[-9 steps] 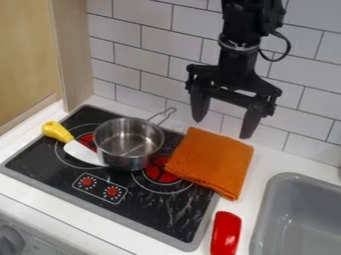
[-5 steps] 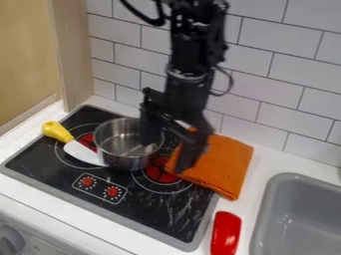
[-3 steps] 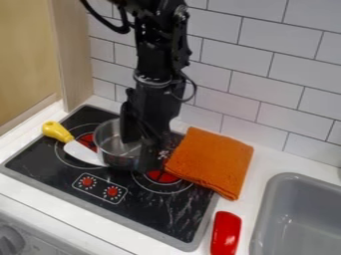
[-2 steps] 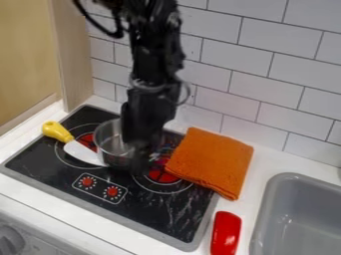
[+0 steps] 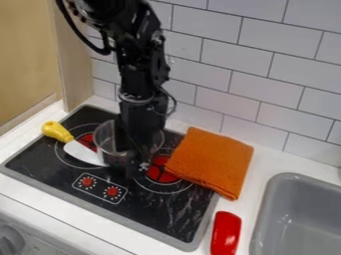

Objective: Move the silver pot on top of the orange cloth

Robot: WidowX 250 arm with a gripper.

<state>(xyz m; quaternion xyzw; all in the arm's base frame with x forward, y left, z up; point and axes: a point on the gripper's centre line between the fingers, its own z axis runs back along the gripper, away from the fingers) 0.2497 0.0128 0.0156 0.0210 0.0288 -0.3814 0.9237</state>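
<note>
One black gripper [image 5: 135, 167] covers part of the silver pot [image 5: 114, 158] on the stove [image 5: 166, 214], hiding some of its inside and near wall; whether it is spread or pinched together, I cannot tell. Right of the pot, across a narrow gap, lies the orange cloth [image 5: 213, 162], with the cut-off sink [image 5: 261, 221] farther right and the tiled wall [image 5: 266, 99] behind.

We see a black arm [image 5: 136, 74] with chunky, glossy joints and small pale screw heads [image 5: 84, 19]. We note a thick black cable [image 5: 79, 32], a greyish ring [image 5: 136, 101], a thinner looped wire [image 5: 174, 103] and pale specks [image 5: 144, 167] low down.
</note>
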